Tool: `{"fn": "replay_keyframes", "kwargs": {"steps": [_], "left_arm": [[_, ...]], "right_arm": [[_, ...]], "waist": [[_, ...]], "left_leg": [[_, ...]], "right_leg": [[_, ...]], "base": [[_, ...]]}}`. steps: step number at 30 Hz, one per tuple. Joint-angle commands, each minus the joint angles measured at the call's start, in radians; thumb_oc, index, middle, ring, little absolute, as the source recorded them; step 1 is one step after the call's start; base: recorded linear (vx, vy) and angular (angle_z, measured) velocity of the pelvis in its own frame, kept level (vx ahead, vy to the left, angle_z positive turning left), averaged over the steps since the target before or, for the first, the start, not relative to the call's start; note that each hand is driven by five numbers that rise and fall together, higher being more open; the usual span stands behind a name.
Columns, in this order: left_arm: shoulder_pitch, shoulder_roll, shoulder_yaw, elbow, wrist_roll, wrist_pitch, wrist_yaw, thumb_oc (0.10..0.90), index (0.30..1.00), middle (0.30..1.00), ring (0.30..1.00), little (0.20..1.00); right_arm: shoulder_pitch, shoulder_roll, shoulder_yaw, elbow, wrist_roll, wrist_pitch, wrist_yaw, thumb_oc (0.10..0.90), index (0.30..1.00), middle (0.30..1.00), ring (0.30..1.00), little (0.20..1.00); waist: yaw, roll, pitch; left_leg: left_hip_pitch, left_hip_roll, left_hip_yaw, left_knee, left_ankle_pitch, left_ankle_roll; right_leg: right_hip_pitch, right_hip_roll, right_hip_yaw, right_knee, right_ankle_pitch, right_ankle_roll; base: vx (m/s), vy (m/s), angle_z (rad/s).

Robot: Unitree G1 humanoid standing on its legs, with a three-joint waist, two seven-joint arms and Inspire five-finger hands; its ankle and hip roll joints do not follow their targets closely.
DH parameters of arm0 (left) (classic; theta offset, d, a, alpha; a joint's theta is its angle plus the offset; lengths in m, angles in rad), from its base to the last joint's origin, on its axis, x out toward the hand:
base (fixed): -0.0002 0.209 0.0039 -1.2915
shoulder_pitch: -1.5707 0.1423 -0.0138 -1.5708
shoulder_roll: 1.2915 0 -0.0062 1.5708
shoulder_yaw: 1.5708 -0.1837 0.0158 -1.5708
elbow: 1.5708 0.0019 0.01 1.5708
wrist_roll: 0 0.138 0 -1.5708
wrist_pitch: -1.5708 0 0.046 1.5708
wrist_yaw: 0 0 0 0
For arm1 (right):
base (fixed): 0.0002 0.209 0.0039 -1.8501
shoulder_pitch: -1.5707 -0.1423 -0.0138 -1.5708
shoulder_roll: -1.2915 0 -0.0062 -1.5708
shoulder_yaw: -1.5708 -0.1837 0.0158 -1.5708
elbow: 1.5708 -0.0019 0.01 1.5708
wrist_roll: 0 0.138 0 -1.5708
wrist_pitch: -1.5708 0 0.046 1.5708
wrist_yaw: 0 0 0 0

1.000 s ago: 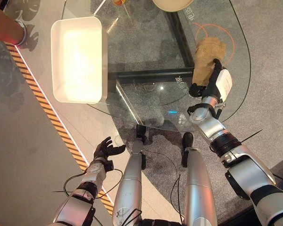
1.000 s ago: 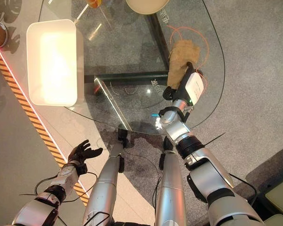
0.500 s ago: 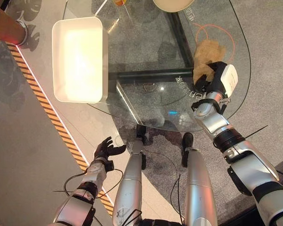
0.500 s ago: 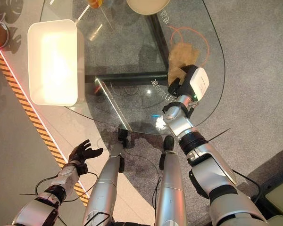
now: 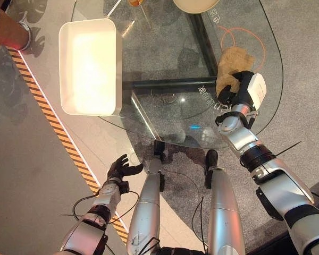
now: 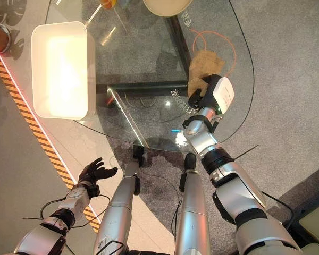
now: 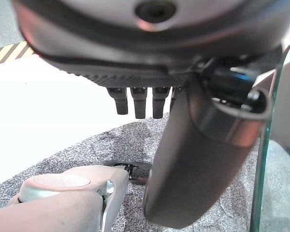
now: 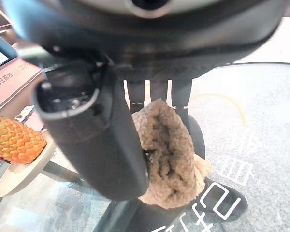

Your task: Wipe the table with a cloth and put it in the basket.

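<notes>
Right hand point(image 5: 240, 91) is on the glass table point(image 5: 165, 64), near its right edge, fingers and thumb curled round the near end of the tan fuzzy cloth point(image 5: 231, 58). In the right wrist view the cloth point(image 8: 170, 150) is bunched between thumb and fingers, pinched firmly. The rest of the cloth lies flat on the glass past the hand, inside an orange ring point(image 5: 255, 37) marked on the tabletop.

White basket point(image 5: 89, 66) sits on the left side of the table, well apart from the cloth, and overhangs the table's left edge. A dark bar point(image 5: 165, 84) of the table frame shows through the glass between basket and right hand.

Left hand point(image 5: 121, 168) hangs low beside the table, off its near-left edge, above the floor. Fingers are relaxed and spread, holding nothing. The left wrist view shows fingers point(image 7: 137, 100) straight, with grey carpet beyond.

At the far edge of the table: a cream plate point(image 5: 194, 5) and something orange point(image 5: 134, 2), both cut off by the frame. The right wrist view shows a pineapple point(image 8: 14, 142) on a plate at the far side of the table. Black-and-yellow hazard tape point(image 5: 53, 119) runs along the floor left of the table. A plant pot point(image 5: 8, 32) shows at the top-left corner.
</notes>
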Motion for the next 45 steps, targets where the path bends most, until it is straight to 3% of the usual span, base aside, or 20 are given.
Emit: {"fn": "replay_keyframes", "kwargs": {"steps": [1, 12, 18, 28, 45], "left_arm": [[-0.019, 0.007, -0.002, 0.046, 0.005, -0.008, 0.03, 0.8, 0.9, 0.9, 0.9, 0.9], [-0.023, 0.002, -0.004, 0.023, 0.028, 0.0, 0.04, 0.8, 0.9, 0.9, 0.9, 0.9], [-0.023, -0.009, -0.014, 0.012, 0.029, -0.003, 0.044, 0.8, 0.9, 0.9, 0.9, 0.9], [-0.025, -0.014, -0.019, 0.001, 0.023, 0.005, 0.044, 0.8, 0.9, 0.9, 0.9, 0.9], [-0.037, -0.009, -0.027, -0.004, 0.029, 0.018, 0.039, 0.8, 0.9, 0.9, 0.9, 0.9]], "right_arm": [[-0.056, 0.022, 0.04, 0.015, -0.012, -0.036, 0.018, 0.1, 0.3, 0.3, 0.3, 0.2], [-0.105, 0.044, 0.073, -0.064, -0.145, -0.098, 0.138, 0.1, 0.3, 0.3, 0.3, 0.2], [-0.137, 0.057, 0.135, -0.117, -0.269, -0.083, 0.231, 0.1, 0.3, 0.3, 0.3, 0.2], [-0.13, 0.102, 0.221, -0.164, -0.364, -0.096, 0.359, 0.1, 0.3, 0.3, 0.3, 0.2], [-0.089, 0.161, 0.32, -0.224, -0.404, -0.175, 0.534, 0.1, 0.3, 0.3, 0.3, 0.2]], "waist": [[0.005, -0.002, -0.016], [0.022, -0.011, -0.016], [0.033, -0.005, -0.016], [0.047, 0.007, -0.016], [0.058, 0.002, -0.016]], "left_leg": [[-0.003, -0.116, 0.115, 0.106, -0.12, 0.107], [-0.012, -0.122, 0.099, 0.099, -0.114, 0.109], [-0.014, -0.13, 0.095, 0.094, -0.108, 0.109], [-0.01, -0.142, 0.089, 0.083, -0.099, 0.111], [-0.008, -0.147, 0.08, 0.065, -0.084, 0.109]], "right_leg": [[0.046, 0.033, -0.096, -0.244, 0.135, -0.022], [0.042, 0.035, -0.107, -0.254, 0.143, -0.017], [0.04, 0.029, -0.114, -0.267, 0.149, -0.017], [0.043, 0.019, -0.123, -0.273, 0.152, -0.017], [0.046, 0.013, -0.134, -0.289, 0.165, -0.01]], "base": [[0.0, 0.0, 0.0], [0.0, 0.0, 0.0], [0.0, 0.0, 0.0], [0.0, 0.003, 0.01], [0.0, -0.001, 0.03]]}}
